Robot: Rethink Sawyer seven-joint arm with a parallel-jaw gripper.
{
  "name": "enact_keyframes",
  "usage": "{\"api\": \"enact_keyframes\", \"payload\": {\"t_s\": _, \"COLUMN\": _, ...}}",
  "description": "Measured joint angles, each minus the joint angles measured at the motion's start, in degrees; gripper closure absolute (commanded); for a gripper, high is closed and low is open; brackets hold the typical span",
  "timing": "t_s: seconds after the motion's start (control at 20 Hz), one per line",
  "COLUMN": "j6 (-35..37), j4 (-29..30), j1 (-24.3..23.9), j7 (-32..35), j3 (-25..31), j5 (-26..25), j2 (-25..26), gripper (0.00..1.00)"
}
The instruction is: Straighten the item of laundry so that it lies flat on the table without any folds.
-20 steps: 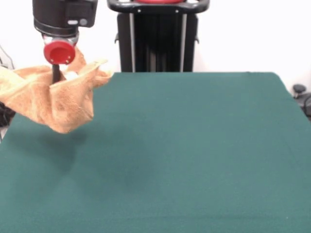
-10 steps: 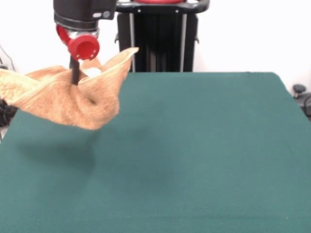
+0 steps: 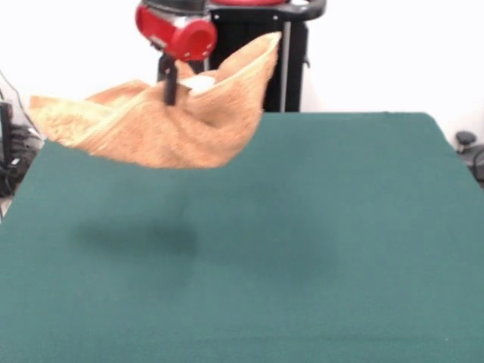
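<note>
The item of laundry (image 3: 162,125), an orange-tan terry towel, hangs in the air above the far left part of the table (image 3: 302,242), bunched and folded, one corner pointing up at the right and another trailing out to the left. My gripper (image 3: 175,89) comes down from above under a red fitting and is shut on the towel near its upper middle; a dark finger (image 3: 171,83) shows against the cloth. The towel does not touch the table; its shadow lies on the green top beneath it.
The black pedestal column (image 3: 291,60) stands just behind the towel at the table's far edge. Cables and dark equipment (image 3: 15,147) sit off the left edge, and a small dark object (image 3: 469,147) off the right edge.
The gripper has carried the towel to the right and higher, from the far left corner toward the far middle. The towel has swung out wider and its shadow has followed.
</note>
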Motion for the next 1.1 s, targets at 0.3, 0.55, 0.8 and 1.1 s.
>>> {"api": "enact_keyframes", "payload": {"t_s": 0.3, "j6": -3.0, "j4": 5.8, "j1": -0.8, "j7": 0.0, "j3": 5.7, "j5": -6.0, "j2": -3.9, "gripper": 1.00}}
{"api": "enact_keyframes", "payload": {"t_s": 0.55, "j6": -8.6, "j4": 9.9, "j1": -0.8, "j7": -0.1, "j3": 10.8, "j5": -14.4, "j2": -4.4, "gripper": 1.00}}
{"api": "enact_keyframes", "payload": {"t_s": 0.8, "j6": -15.0, "j4": 13.5, "j1": 0.3, "j7": -0.1, "j3": 15.3, "j5": -23.6, "j2": -3.5, "gripper": 1.00}}
{"api": "enact_keyframes", "payload": {"t_s": 1.1, "j6": -17.1, "j4": 15.7, "j1": 3.2, "j7": -0.1, "j3": 17.2, "j5": -29.0, "j2": -2.2, "gripper": 1.00}}
